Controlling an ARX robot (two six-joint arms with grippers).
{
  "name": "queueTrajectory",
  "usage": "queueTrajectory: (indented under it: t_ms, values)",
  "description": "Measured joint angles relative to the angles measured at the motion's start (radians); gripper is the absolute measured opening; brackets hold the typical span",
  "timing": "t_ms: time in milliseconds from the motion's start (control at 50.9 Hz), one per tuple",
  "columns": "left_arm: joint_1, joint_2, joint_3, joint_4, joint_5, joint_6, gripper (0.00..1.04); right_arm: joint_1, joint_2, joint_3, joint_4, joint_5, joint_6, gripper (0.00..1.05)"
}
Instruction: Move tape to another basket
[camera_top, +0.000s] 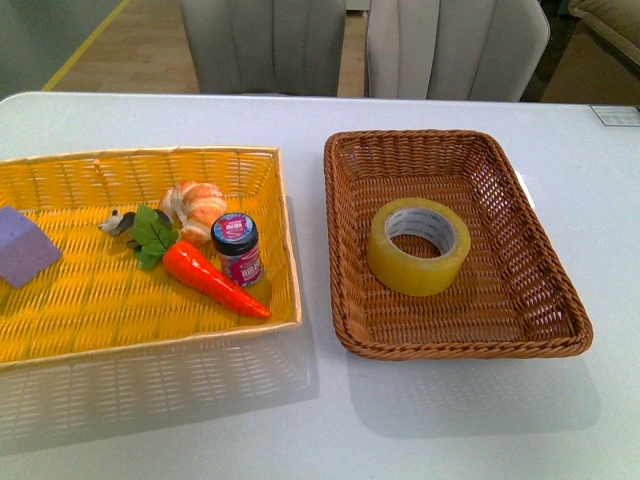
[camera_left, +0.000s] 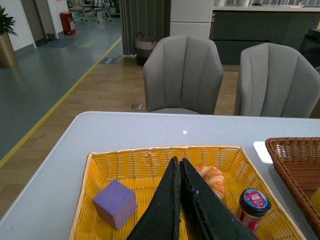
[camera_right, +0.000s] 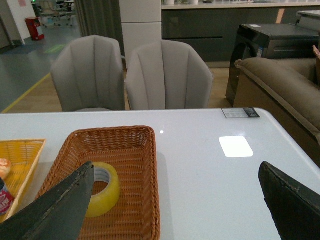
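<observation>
We note glossy translucent tape (camera_top: 419, 245), a rough woven wicker basket (camera_top: 545, 300), and a smooth, faintly reflective table (camera_top: 460, 420).

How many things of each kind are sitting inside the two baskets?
Pretend food: 2, an orange plastic carrot with green leaves and a tan croissant-shaped bread.
Jars: 1, a small jar with a dark lid and pink label.
Blocks: 1, a purple foam cube.
Tape: 1, a yellowish translucent tape roll.
Small grey object, too unclear to name: 1.
Total: 6.

Yellowish tape (camera_top: 419, 245) flat in brown basket (camera_top: 520, 290)
</observation>
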Motion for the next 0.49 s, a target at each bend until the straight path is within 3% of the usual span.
queueTrajectory:
  t_ms: [491]
  values:
    - [0.001,-0.319,-0.002,-0.295,-0.001,0.000,0.02,0.000,0.000,0.000,0.000,0.000,0.000,0.96]
